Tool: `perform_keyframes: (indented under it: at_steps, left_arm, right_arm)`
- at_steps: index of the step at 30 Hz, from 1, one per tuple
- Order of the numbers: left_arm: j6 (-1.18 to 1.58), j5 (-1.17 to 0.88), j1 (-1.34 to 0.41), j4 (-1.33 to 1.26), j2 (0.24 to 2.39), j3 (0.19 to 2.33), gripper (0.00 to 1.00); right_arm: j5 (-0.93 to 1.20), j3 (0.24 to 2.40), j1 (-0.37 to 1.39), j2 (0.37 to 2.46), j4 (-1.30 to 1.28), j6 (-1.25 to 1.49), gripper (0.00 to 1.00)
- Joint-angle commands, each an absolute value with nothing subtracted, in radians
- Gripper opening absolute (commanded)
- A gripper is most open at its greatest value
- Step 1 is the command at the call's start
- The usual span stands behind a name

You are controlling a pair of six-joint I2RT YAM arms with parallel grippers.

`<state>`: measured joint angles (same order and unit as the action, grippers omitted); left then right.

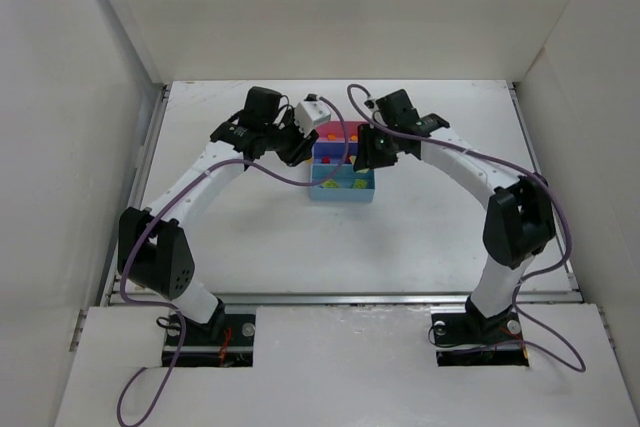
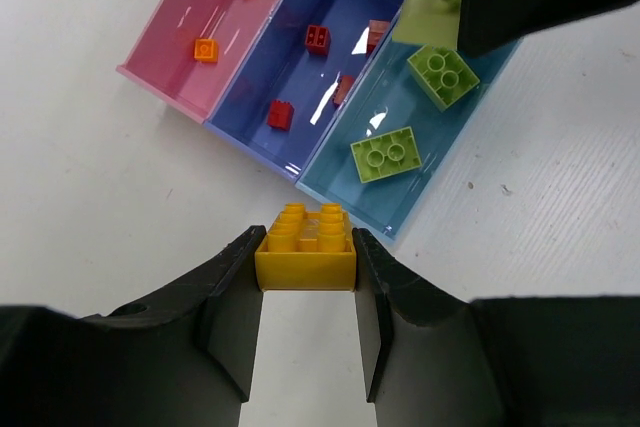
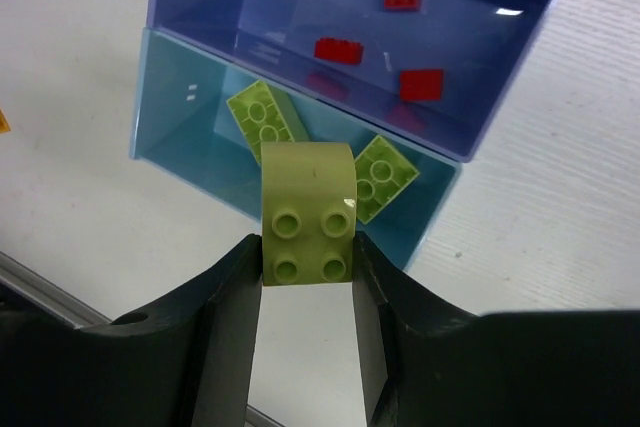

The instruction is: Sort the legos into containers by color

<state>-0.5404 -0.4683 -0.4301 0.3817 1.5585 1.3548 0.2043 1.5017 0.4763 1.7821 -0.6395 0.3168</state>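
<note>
The tray of three joined bins stands mid-table: pink bin [image 1: 356,130], dark blue bin [image 1: 322,156], light blue bin [image 1: 362,193]. My left gripper [image 2: 305,247] is shut on a yellow brick [image 2: 305,245], held above the table just off the light blue bin's [image 2: 340,179] near corner. My right gripper [image 3: 305,245] is shut on a lime-green brick [image 3: 307,209] over the light blue bin's [image 3: 165,107] near wall. Two lime bricks [image 3: 264,119] lie in the light blue bin, several red bricks [image 2: 280,113] in the dark blue one, and orange bricks [image 2: 205,48] in the pink one.
White walls [image 1: 100,97] close in the table on the left, right and back. Both arms arch in from the near edge [image 1: 340,297] and meet over the tray, the left gripper [image 1: 298,147] and right gripper [image 1: 364,155] close to each other.
</note>
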Motion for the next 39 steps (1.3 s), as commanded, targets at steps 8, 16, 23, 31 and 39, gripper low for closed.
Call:
perform_keyframes:
  at_steps: [8, 16, 23, 31, 39]
  left_arm:
    - [-0.514, -0.471, -0.423, 0.348, 1.543, 1.367, 0.0]
    - [-0.514, -0.462, -0.423, 0.339, 1.543, 1.367, 0.0]
    - [-0.514, -0.453, -0.423, 0.339, 1.543, 1.367, 0.0]
    - [-0.505, -0.453, -0.423, 0.339, 1.543, 1.367, 0.0]
    - [-0.505, -0.453, -0.423, 0.339, 1.543, 1.367, 0.0]
  right_arm:
    - [0.249, 1.577, 0.525, 1.815, -0.646, 0.311, 0.0]
    - [0.204, 1.586, 0.525, 1.815, -0.657, 0.29, 0.0]
    - [0.186, 1.575, 0.525, 1.805, -0.666, 0.281, 0.0]
    - [0.166, 1.575, 0.534, 1.805, -0.676, 0.261, 0.0]
    - [0.12, 1.604, 0.543, 1.805, -0.696, 0.218, 0.0]
